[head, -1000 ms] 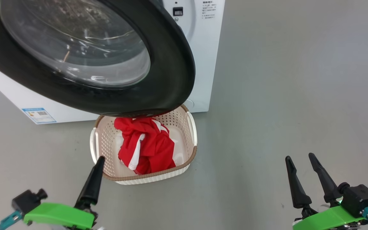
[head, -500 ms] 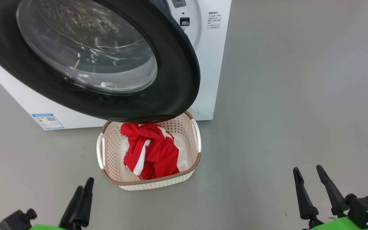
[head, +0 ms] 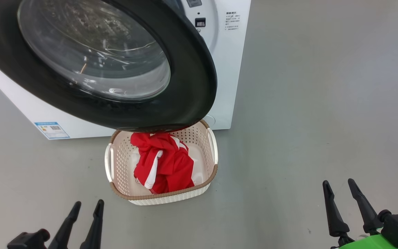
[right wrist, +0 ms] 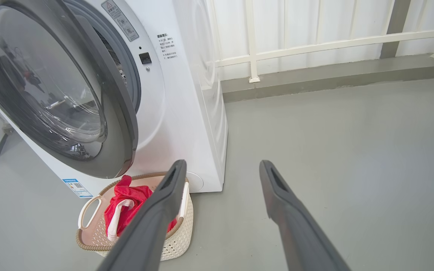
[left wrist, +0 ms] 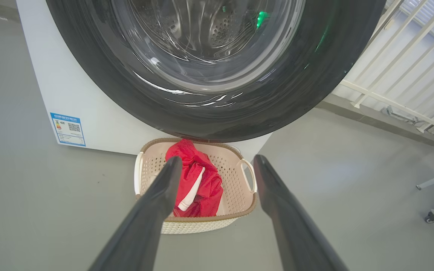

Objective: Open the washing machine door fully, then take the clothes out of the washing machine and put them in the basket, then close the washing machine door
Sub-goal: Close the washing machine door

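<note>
— Left gripper (head: 89, 203) sits low at the near left, its two dark fingers spread wide with nothing between them. The right gripper (head: 338, 182) is at the near right, just as wide and just as empty, well apart from everything.

— And the clothes?

— The clothes (head: 166, 166) are in the basket (head: 164, 197), a red heap with white trim lying in its middle. The basket stands on the grey floor (head: 306, 121), just in front of the washing machine (head: 226, 69), toward its right corner.

— What about the door?

— The washing machine door (head: 192, 86) stands swung out toward us, with its free edge on the right. From the right side I can see a gap between it and the white front, and a strip of grey gasket (right wrist: 132, 81) shows there. Its black rim overhangs the far end of the basket and hides the far edge of the clothes from above.

— Anything in the way?

— The door itself hangs across the mouth of the machine. Through its glass window (head: 95, 52) I can make out perforated steel. Bare floor lies between the left gripper and the basket's near rim. A blue label (head: 52, 128) sits low on the machine's front, left of the basket. A white railing (right wrist: 315, 45) runs along the far side, beyond the machine.
</note>
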Motion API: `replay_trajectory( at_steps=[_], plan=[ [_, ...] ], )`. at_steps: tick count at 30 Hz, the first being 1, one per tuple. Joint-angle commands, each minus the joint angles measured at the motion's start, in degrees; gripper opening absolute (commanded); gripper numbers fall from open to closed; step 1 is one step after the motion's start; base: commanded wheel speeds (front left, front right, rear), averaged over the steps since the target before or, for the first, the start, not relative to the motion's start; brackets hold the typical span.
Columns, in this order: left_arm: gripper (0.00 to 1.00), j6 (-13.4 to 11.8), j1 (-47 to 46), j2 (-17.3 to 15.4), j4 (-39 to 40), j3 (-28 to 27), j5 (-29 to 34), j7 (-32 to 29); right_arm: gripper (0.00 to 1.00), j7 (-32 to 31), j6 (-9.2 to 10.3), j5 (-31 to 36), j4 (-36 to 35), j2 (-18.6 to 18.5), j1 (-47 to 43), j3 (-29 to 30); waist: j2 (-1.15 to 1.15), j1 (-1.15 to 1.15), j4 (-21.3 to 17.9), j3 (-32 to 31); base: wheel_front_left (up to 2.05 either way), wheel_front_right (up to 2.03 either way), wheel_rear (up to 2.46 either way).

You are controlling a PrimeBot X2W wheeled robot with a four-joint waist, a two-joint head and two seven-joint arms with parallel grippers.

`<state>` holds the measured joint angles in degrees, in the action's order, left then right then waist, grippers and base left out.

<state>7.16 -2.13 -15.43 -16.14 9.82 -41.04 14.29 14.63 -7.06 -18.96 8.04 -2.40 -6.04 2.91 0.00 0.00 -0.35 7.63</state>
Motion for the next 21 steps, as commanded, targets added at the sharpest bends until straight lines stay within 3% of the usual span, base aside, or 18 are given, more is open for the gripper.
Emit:
replay_trajectory(
  at_steps=[1, 12, 21],
  plan=[
    [1.0, 0.3, -0.2, -0.3, 1.3, -3.4, 4.5, 0.7, 1.0, 0.4, -0.43, 0.7, -1.5, -0.6, 0.1, -1.0, 0.0, 0.0, 0.0, 0.0, 0.0, 0.0, 0.0],
    [1.0, 0.3, 1.8, 6.7, 7.7, -13.0, 27.6, 0.7, 1.0, 0.4, -0.43, 0.9, -1.8, -0.6, 0.4, -0.3, 0.0, 0.0, 0.5, 0.4, 0.0, 0.0, 0.0],
    [1.0, 0.3, 3.2, 9.5, 10.5, -15.0, 31.2, 0.7, 1.0, 0.4, -0.43, 1.0, -2.1, -0.6, 0.5, -0.2, 0.0, 0.0, 0.5, 0.4, 0.0, 0.0, 0.0]
  ],
)
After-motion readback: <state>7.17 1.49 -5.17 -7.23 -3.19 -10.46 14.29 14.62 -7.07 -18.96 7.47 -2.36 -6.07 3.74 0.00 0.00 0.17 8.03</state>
